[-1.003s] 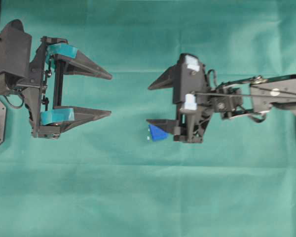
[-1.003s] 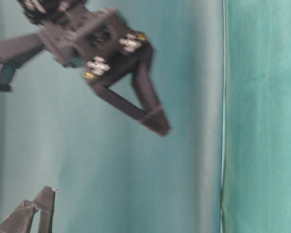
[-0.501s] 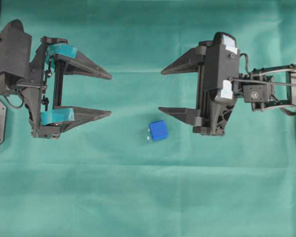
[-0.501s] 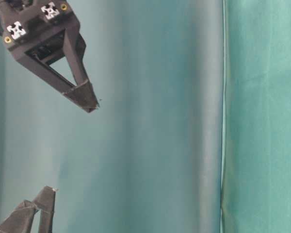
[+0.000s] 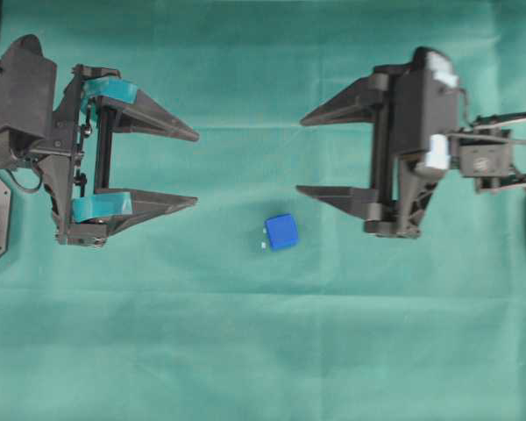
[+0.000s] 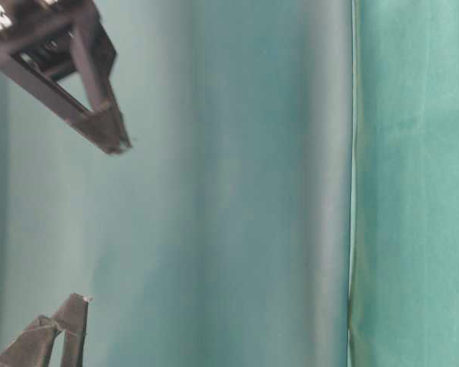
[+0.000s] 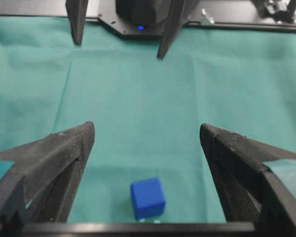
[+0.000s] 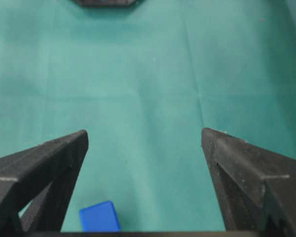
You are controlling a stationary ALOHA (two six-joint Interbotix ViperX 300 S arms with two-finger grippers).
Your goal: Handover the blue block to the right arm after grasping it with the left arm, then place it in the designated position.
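- Overhead: the block [image 5: 281, 232] lies loose near the tabletop's [image 5: 263, 351] middle, between the left gripper [image 5: 193, 167] and right gripper [image 5: 302, 153], touching neither; both pairs of fingers are spread wide, holding nothing.
- White marks peek out at the block's left edge; the wrist views barely show them.
- Table-level: only a blue sliver at the right edge.

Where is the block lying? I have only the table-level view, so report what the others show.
Observer: The block sits on the cloth between the two grippers, touching neither.
Operator: Give me the left gripper's state.
Observer: The left gripper is open and empty.
Operator: Now the right one.
Observer: The right gripper is also open and empty. Seen from overhead, it is nearer the block than the left one.
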